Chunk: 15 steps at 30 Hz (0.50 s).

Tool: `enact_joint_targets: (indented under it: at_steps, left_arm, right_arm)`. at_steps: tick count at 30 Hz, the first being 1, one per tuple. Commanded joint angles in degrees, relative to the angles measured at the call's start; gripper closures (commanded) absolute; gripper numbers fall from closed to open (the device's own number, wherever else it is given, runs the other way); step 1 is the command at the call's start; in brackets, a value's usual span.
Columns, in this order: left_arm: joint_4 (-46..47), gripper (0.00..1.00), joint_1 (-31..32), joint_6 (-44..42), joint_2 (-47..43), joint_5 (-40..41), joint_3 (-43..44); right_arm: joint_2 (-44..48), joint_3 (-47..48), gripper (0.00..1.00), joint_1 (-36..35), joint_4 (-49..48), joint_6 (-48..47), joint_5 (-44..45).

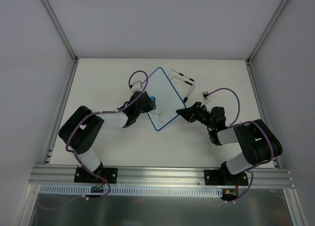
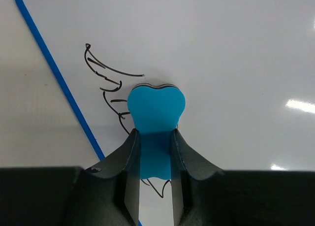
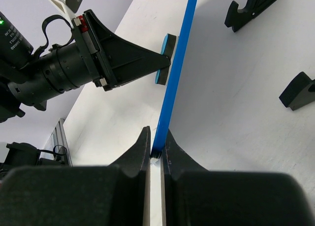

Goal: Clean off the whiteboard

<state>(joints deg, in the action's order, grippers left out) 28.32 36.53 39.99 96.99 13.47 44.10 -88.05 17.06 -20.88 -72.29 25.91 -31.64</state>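
Observation:
A blue-framed whiteboard (image 1: 161, 95) stands tilted mid-table, with black scribbles (image 1: 158, 117) near its lower corner. My left gripper (image 1: 147, 102) is shut on a blue eraser (image 2: 156, 108), which presses on the board beside the scribbles (image 2: 106, 73). My right gripper (image 1: 183, 112) is shut on the board's blue edge (image 3: 174, 73) at its right corner. The eraser also shows in the right wrist view (image 3: 165, 58), against the board's far face.
A wire board stand (image 1: 181, 80) with black feet lies behind the whiteboard; its feet (image 3: 253, 7) show in the right wrist view. The table (image 1: 108, 78) is white, walled by grey panels with metal posts.

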Motion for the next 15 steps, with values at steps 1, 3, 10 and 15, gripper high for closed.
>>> enact_joint_targets:
  at_steps: [1,3,10,15]
  left_arm:
    - [-3.6,1.00,-0.1,0.5,4.5,-3.7,-2.4]
    - [-1.8,1.00,1.3,1.1,3.8,-4.5,-3.5]
    - [-3.1,1.00,12.4,4.2,1.2,-4.4,-3.1]
    - [-8.9,1.00,18.9,7.7,-1.2,-2.6,-1.8]
  right_arm:
    - [0.0,0.4,1.00,-2.8,-13.0,-5.0,-10.9]
    - [-0.2,0.6,1.00,-2.8,-13.1,-5.0,-10.9]
    - [-0.7,1.0,1.00,-2.8,-13.9,-4.4,-10.9]
    - [-0.5,1.0,1.00,-2.8,-13.9,-4.4,-10.8]
